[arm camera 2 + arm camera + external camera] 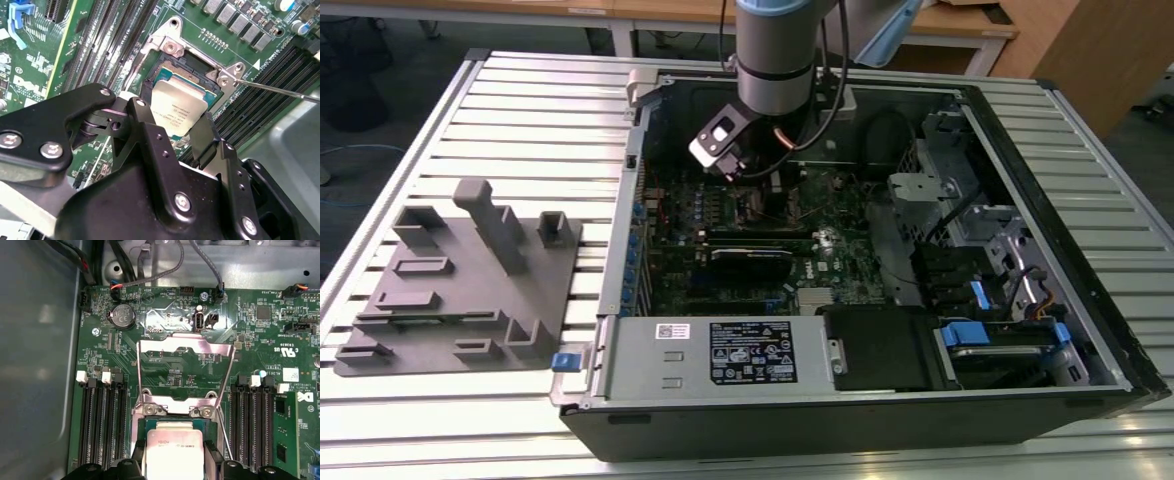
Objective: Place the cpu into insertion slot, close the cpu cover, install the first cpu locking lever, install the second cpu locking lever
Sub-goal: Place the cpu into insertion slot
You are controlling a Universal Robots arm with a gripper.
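On a slatted metal table (494, 110) an open computer case (1067, 190) lies on its side, with a grey fixture plate (454, 300) beside it on the exterior view's left. Room behind: wooden desks (961, 20) and dark floor (400, 40). A labelled power supply box (707, 355) sits along the case's near edge. The arm (774, 50) comes down from above into the case over the green motherboard (115, 360).

The gripper (172, 117) is clamped on the cpu (180, 107). In both wrist views its black fingers (137, 455) press the chip's two opposite edges. The silvery top faces up, with a green edge showing under it.

The cpu is at the insertion slot (197, 62), lined up with the square opening. Can't tell if it is fully seated or just above it. The slot's dark interior shows past the chip's far edge.

The cpu cover (215, 347) is open, swung back on its hinge away from the slot, with board visible through its window. A thin locking lever (280, 90) rod sticks out from the slot's corner, unlatched and raised off the board.

Black memory slots (102, 425) flank the socket on both sides. A coin battery (122, 316) sits near the board's corner, and cables (150, 270) run along the case wall beyond it.
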